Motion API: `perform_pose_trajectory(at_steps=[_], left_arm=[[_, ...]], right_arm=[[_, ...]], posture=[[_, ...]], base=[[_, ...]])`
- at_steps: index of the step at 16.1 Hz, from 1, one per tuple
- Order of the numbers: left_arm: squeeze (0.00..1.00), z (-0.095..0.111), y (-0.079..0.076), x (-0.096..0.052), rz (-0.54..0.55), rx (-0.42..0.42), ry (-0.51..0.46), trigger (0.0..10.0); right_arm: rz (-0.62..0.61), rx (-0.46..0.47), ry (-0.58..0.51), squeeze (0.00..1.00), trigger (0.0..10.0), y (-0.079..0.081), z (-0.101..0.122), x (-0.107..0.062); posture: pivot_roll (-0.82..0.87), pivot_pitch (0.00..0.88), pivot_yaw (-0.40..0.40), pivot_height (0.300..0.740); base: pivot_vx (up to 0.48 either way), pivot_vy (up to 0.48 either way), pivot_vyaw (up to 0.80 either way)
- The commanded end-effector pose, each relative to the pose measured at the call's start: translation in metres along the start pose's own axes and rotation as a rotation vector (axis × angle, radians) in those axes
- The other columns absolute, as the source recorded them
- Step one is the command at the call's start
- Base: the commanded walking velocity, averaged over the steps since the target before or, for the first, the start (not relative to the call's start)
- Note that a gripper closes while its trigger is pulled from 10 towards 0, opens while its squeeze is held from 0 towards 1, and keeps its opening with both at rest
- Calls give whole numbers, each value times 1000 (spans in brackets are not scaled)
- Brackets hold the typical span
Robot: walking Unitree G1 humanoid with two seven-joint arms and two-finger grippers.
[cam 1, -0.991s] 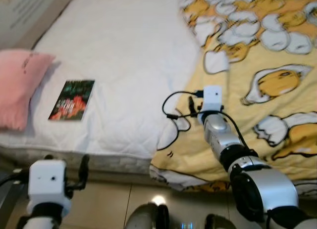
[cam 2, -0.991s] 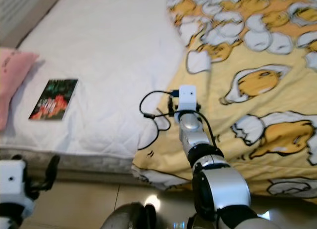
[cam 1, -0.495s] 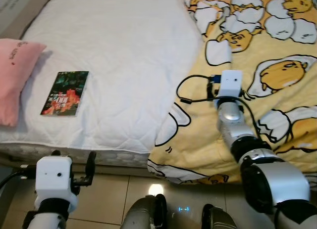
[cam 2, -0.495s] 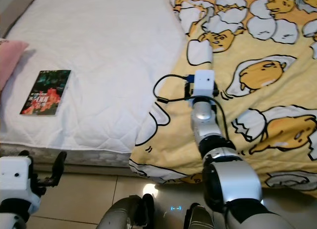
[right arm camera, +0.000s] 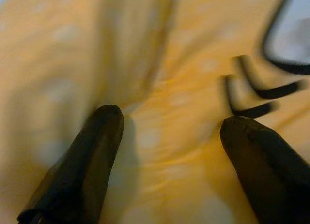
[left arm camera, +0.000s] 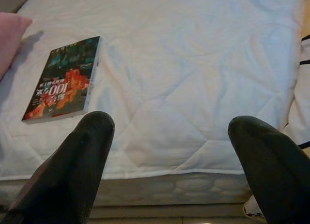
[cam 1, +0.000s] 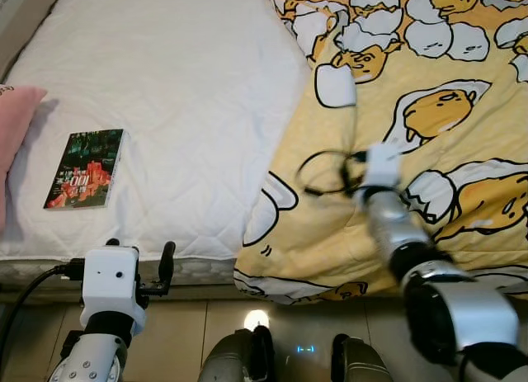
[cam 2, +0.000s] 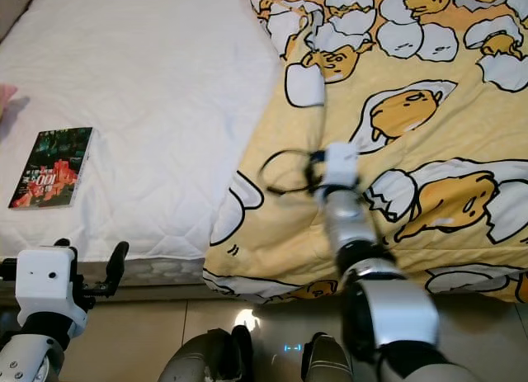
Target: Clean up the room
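A yellow blanket [cam 1: 429, 110] printed with egg figures covers the right half of the bed, and its near corner hangs over the mattress [cam 1: 190, 77] edge. My right arm [cam 1: 388, 217] reaches out over this blanket and looks blurred. My right gripper [right arm camera: 173, 116] is open just above the yellow cloth, with nothing between its fingers. A book with a dark cover [cam 1: 85, 157] lies flat on the white mattress at the left. My left gripper [left arm camera: 172, 120] is open, low in front of the bed's edge and facing the book [left arm camera: 65, 79].
A pink pillow [cam 1: 12, 126] lies at the bed's left edge, beside the book. Beige floor tiles [cam 1: 181, 332] run along the front of the bed. A black cable [cam 1: 318, 172] loops beside my right wrist.
The whole view has shifted as my head moved. My right arm has swung a little to the right over the blanket. The blanket's near corner still hangs over the mattress edge.
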State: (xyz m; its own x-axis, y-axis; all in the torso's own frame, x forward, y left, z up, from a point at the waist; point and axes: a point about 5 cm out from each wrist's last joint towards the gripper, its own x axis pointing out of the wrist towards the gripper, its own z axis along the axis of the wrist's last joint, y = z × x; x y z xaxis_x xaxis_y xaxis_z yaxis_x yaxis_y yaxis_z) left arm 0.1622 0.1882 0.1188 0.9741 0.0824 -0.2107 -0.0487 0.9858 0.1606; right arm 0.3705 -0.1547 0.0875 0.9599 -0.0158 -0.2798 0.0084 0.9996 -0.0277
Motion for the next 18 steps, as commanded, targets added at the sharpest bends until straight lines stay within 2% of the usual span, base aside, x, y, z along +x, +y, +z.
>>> perform_pose_trajectory(at_steps=[1,3,7,9,12,13,15,18], left_arm=[[0,-5,8,-3,26,28,25,10000],[0,-5,9,-3,38,32,25,10000],[0,-6,9,-4,47,31,27,10000],[0,-7,10,-4,49,32,28,10000],[0,-7,9,-4,46,34,31,10000],[0,-7,9,-3,45,36,29,10000],[0,-7,10,-2,46,40,25,10000],[0,-7,11,-1,47,41,24,10000]], right_arm=[[35,-1,39,0,0,6,-8,-1],[90,-8,37,0,0,15,-8,-1],[121,-14,48,0,0,18,-12,-3],[167,-29,32,0,0,25,-12,-4],[335,-89,11,0,0,56,-17,-10],[422,-115,17,0,0,74,-26,-16],[544,-107,54,0,0,99,-46,-30],[618,-103,79,0,0,112,-62,-41]], posture=[[143,252,167,740],[150,257,159,740],[149,257,154,740],[148,260,154,740],[148,259,157,740],[150,256,158,740],[148,254,159,740],[149,252,159,740]], base=[[0,0,0],[0,0,0],[0,0,0],[0,0,0],[0,0,0],[0,0,0],[0,0,0],[0,0,0]])
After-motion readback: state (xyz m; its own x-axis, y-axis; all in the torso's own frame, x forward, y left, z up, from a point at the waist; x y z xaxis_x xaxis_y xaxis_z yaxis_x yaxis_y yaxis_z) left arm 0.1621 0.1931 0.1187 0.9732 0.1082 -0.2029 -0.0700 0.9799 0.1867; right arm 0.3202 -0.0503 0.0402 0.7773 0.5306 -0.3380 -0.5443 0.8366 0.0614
